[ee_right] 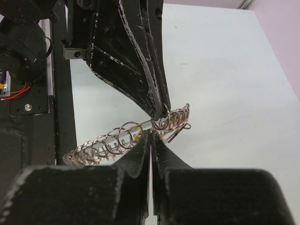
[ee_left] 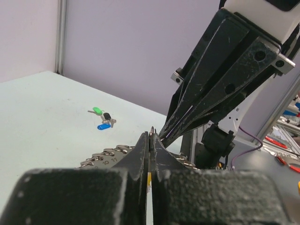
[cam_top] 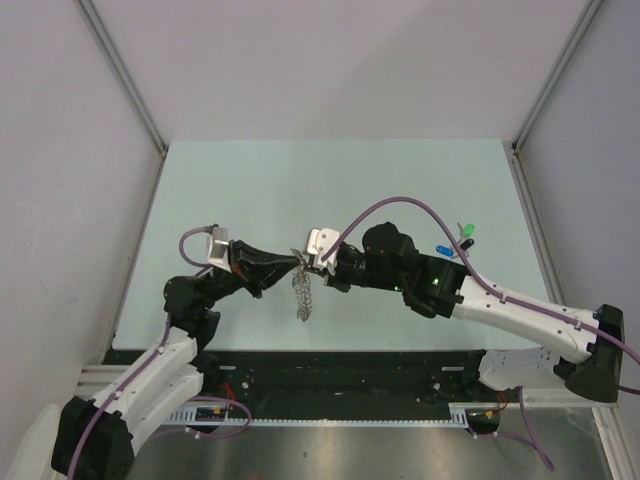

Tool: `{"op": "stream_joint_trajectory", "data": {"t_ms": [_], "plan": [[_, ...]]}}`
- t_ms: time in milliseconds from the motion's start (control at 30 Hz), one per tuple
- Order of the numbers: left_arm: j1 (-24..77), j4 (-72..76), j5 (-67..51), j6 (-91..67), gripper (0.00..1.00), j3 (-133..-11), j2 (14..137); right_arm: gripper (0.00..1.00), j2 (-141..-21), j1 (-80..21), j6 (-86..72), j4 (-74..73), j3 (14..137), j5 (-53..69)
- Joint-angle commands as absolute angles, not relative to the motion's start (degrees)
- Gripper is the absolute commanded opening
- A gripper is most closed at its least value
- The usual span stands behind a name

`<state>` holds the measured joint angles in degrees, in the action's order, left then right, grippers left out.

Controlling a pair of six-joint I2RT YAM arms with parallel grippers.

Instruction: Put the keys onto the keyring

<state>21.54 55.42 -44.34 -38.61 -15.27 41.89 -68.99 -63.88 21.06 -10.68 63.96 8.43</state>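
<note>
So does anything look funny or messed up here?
Yes, the keyring. It looks like a floppy spring of wire loops, dangling askew where the left gripper and right gripper meet. The keys lie off to the side.

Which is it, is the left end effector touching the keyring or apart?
Touching. The right wrist view shows the left end effector closed on a loop of the keyring.

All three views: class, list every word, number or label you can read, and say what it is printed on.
Nothing can be read with certainty.
Keyring: small stamped marks, possibly digits, too blurred to read.
Keys: coloured caps too small to show any lettering.
</note>
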Motion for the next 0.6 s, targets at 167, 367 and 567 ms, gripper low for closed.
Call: {"op": "stream_joint_trajectory", "data": {"t_ms": [167, 367, 567], "plan": [[21.53, 60.83, -39.20, -41.22, 0.21, -14.77, 37.71, 0.00, -66.89, -65.04, 23.02, -10.98, 63.46, 11.25], [21.53, 50.64, -39.55, -36.49, 0.25, -16.17, 34.37, 0.00, -66.88, -65.21, 24.34, -12.57, 63.46, 11.51], [20.92, 27.02, -47.97, -21.12, 0.34, -25.47, 34.98, 0.00, -65.66, -65.30, 26.80, -15.55, 63.46, 10.81]]}}
